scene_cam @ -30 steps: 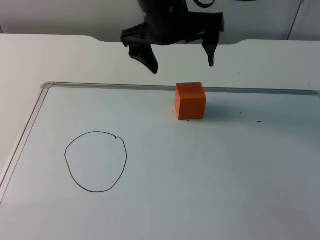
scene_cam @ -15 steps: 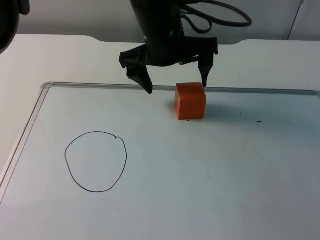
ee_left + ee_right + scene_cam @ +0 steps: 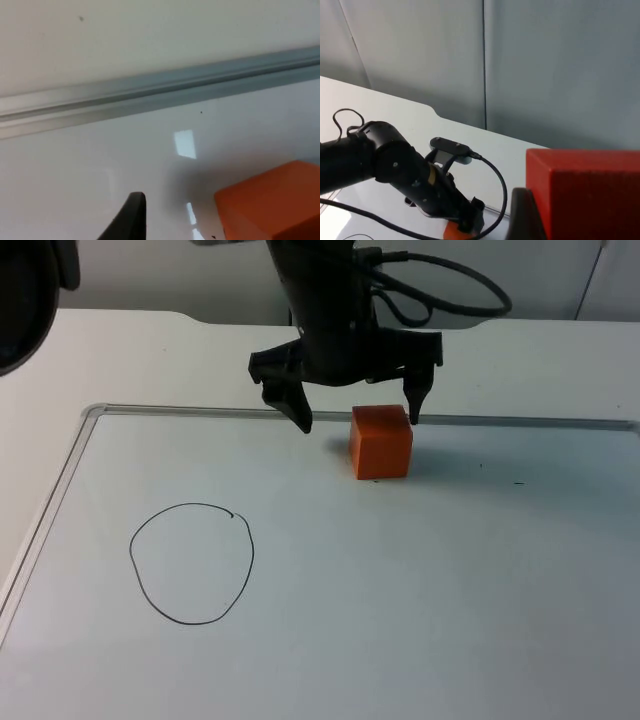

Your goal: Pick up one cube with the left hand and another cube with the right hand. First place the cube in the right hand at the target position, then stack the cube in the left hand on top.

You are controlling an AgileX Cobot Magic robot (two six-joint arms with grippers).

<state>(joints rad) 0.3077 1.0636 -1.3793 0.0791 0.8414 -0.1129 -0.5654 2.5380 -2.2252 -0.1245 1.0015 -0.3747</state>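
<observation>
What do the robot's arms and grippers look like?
The left arm is glossy black with rounded joint housings. The left gripper is black, with two tapered fingers that narrow to pointed tips. The right gripper shows a matching black fingertip.

This looks like a robotics lab or test bench. A white table [image 3: 120, 350] ends at a plain grey partition wall [image 3: 560, 70], and on it lies a whiteboard [image 3: 400, 580] with a metal frame [image 3: 150, 97], a hand-drawn circle [image 3: 191, 563] inked on it. A black robot arm [image 3: 395, 170] reaches over the board. Nothing homely is about, though the room beyond is hard to judge.
</observation>
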